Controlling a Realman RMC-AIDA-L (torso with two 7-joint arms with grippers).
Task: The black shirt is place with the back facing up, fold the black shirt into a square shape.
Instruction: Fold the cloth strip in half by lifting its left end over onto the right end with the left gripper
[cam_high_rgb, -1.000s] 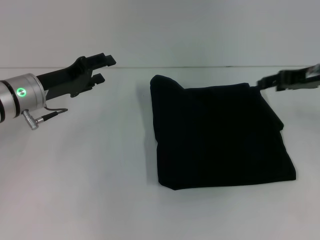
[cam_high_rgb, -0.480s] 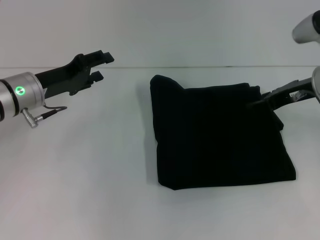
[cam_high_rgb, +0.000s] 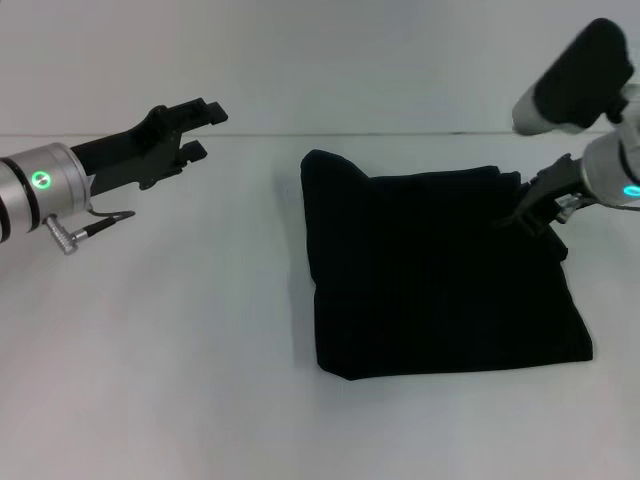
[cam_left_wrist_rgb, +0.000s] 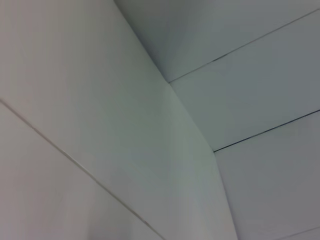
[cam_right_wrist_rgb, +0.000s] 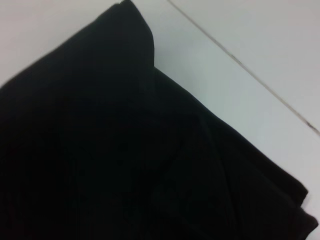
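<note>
One shirt, folded into a rough square, lies flat on the white counter, right of its middle. The right pincer sits at the shirt's far right corner; whether it grips cannot be told. The left pincer hovers released near the counter's far left.
</note>
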